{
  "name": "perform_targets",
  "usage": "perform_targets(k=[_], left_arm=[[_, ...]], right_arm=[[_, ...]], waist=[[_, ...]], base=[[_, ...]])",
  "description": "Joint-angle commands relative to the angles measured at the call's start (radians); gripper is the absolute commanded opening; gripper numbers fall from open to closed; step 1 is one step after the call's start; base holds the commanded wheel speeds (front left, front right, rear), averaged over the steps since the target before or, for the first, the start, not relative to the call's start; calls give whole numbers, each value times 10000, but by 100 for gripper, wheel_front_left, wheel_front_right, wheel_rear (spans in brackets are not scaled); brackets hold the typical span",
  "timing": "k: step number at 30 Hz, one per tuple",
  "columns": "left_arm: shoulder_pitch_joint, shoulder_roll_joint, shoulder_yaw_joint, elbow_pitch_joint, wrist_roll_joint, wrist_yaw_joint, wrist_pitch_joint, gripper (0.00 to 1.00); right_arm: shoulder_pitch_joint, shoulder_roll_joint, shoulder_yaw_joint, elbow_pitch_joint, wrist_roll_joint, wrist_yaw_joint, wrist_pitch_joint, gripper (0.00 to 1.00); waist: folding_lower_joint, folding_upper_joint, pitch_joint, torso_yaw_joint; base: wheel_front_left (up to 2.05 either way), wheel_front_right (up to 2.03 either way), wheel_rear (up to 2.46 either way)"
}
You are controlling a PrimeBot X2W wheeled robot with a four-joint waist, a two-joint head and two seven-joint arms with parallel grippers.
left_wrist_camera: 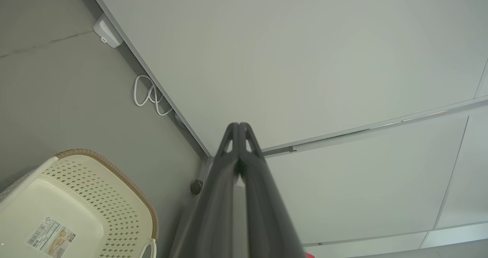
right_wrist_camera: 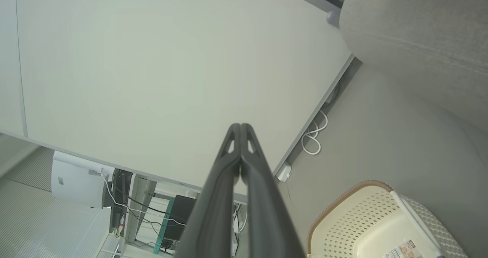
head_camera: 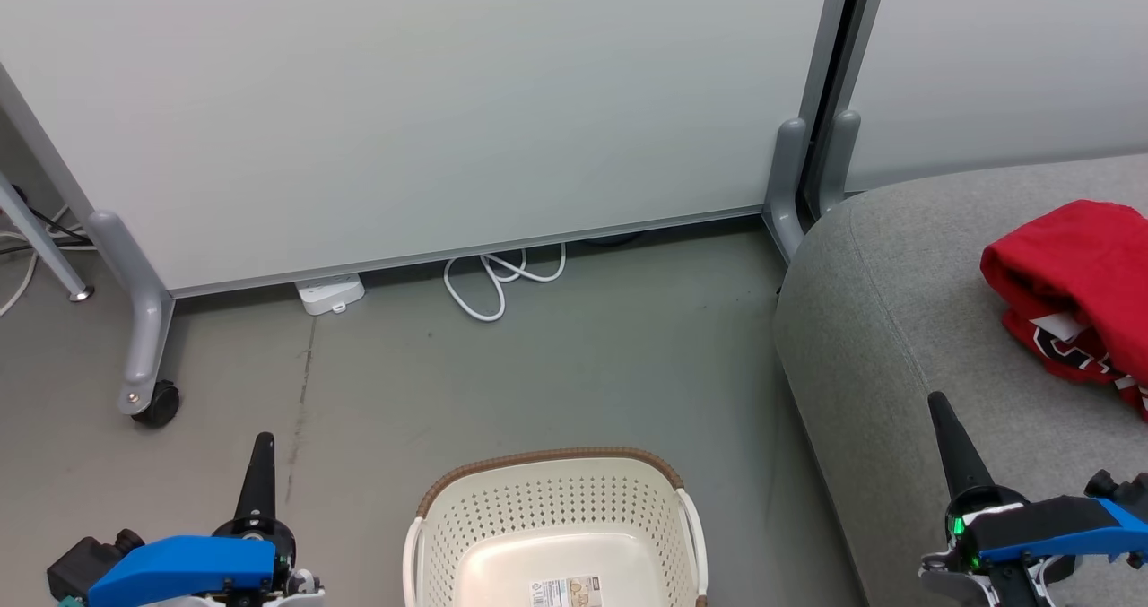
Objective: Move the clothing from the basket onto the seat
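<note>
From the head, see the clothing (head_camera: 1067,248) heaped on the seat (head_camera: 888,320), the basket (head_camera: 556,499) bare: likely finished, so park clear. From the left wrist, find the left gripper (left_wrist_camera: 239,126) pressed together, empty; from the right wrist, likewise the right gripper (right_wrist_camera: 241,126).

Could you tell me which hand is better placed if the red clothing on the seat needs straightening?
Probably the right hand: it is over the seat, near the clothing; the left hand is beyond the empty basket.
</note>
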Motion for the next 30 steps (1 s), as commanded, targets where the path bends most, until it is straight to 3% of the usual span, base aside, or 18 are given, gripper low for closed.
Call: perform_targets(k=[1,30], left_arm=[[-237,6,97,-103,-202,-62,79,0],[-599,-151,477,-252,-2156,-84,699,0]], right_arm=[[-196,-45,-39,-80,275,3,41,0],[-345,-52,-212,-51,2845,4,390,0]], waist=[[-1,0,8,-5],[-1,0,159,-91]], base=[[0,0,0],[0,0,0]])
